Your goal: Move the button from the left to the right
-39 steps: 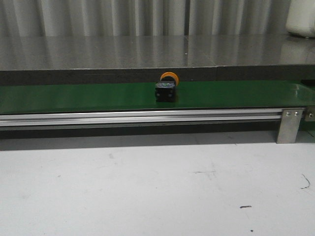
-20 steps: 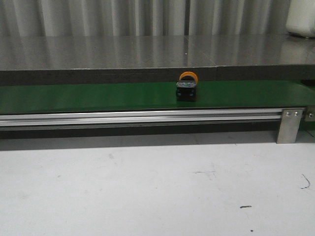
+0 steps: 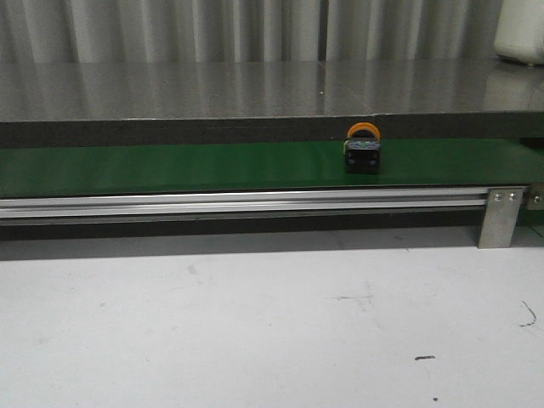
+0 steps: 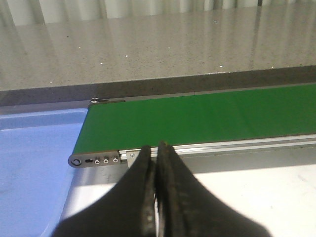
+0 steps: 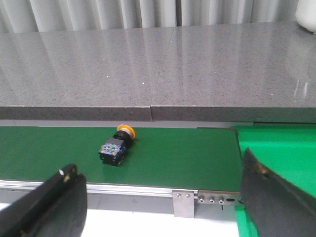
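The button, an orange-yellow cap on a black boxy body, lies on its side on the green conveyor belt, right of the middle in the front view. It also shows in the right wrist view, its greyish face toward the camera. My right gripper is open and empty, near the belt's right end, on the near side of the rail. My left gripper is shut and empty, near the belt's left end. Neither gripper shows in the front view.
An aluminium rail with a bracket runs along the belt's near side. A grey stone counter lies behind. A blue tray sits past the belt's left end, a bright green surface past its right end. White table in front.
The button has travelled to the right along the belt, from about the middle to right of the middle. Nothing else has visibly moved.
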`<state>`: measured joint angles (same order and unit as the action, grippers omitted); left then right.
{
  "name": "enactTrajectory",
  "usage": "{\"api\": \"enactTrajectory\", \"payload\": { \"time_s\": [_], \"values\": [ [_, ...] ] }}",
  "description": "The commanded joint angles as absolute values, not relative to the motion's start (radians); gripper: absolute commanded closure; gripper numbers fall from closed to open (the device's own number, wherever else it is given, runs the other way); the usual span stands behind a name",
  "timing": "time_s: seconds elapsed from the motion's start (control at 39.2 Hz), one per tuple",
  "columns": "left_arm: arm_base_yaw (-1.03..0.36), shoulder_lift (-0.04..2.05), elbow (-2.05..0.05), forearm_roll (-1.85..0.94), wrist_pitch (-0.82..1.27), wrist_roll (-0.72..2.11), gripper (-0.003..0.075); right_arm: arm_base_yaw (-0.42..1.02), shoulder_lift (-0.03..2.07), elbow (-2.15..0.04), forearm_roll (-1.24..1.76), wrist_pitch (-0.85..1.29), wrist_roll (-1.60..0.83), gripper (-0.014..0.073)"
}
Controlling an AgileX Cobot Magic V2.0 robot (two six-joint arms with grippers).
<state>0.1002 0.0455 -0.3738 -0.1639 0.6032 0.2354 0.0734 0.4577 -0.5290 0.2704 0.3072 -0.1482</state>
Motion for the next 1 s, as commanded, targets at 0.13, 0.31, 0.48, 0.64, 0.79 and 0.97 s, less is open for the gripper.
{"api": "enactTrajectory", "payload": {
  "time_s": [0.13, 0.31, 0.48, 0.64, 0.79, 0.97],
  "values": [
    [0.096, 0.058, -0.397, -0.18, 0.516, 0.226, 0.0741, 0.075, 0.665, -0.613, 0.3, 0.151, -0.157, -0.0052],
    [0.096, 0.058, -0.397, -0.18, 0.516, 0.226, 0.0741, 0.075, 0.942, -0.733, 0.377, 0.151, -0.157, -0.0052],
    [0.096, 0.058, -0.397, -0.18, 0.516, 0.226, 0.0741, 0.075, 1.226, -0.915, 0.385, 0.194, -0.157, -0.0052],
    [0.096, 0.058, -0.397, -0.18, 0.516, 0.226, 0.0741, 0.075, 1.445, -1.095, 0.399, 0.309, -0.157, -0.0052],
    [0.096, 0.058, -0.397, -0.18, 0.516, 0.226, 0.0741, 0.075, 1.638, -1.283, 0.424, 0.437, -0.157, -0.0052],
    [0.096, 0.058, -0.397, -0.18, 0.516, 0.226, 0.0741, 0.075, 1.78, -1.404, 0.424, 0.49, -0.157, -0.0052]
  ]
}}
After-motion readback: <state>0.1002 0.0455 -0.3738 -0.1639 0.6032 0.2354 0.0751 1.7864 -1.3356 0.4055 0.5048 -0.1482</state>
